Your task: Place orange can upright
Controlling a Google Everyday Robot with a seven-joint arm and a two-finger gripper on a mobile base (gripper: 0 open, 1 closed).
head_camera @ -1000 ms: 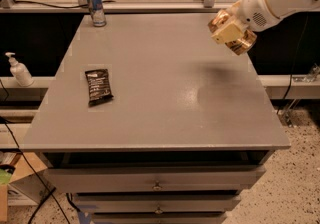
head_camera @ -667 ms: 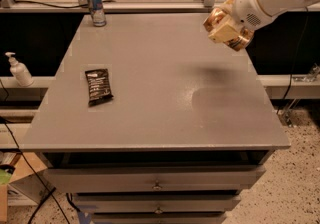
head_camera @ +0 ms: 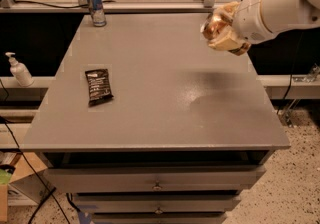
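Above the worktop's (head_camera: 160, 73) far right edge hangs the gripper (head_camera: 221, 32), jaws clamped around the tilted orange can (head_camera: 215, 23).

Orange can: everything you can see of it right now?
The orange can has a glossy orange-gold, mottled, metallic-looking body with pale patches; its ends cannot be made out. It is tilted, not upright, and held in the air above the far right part of the grey table as the camera sees it. It touches only the gripper, which is shut around it. Its soft shadow falls on the tabletop below.
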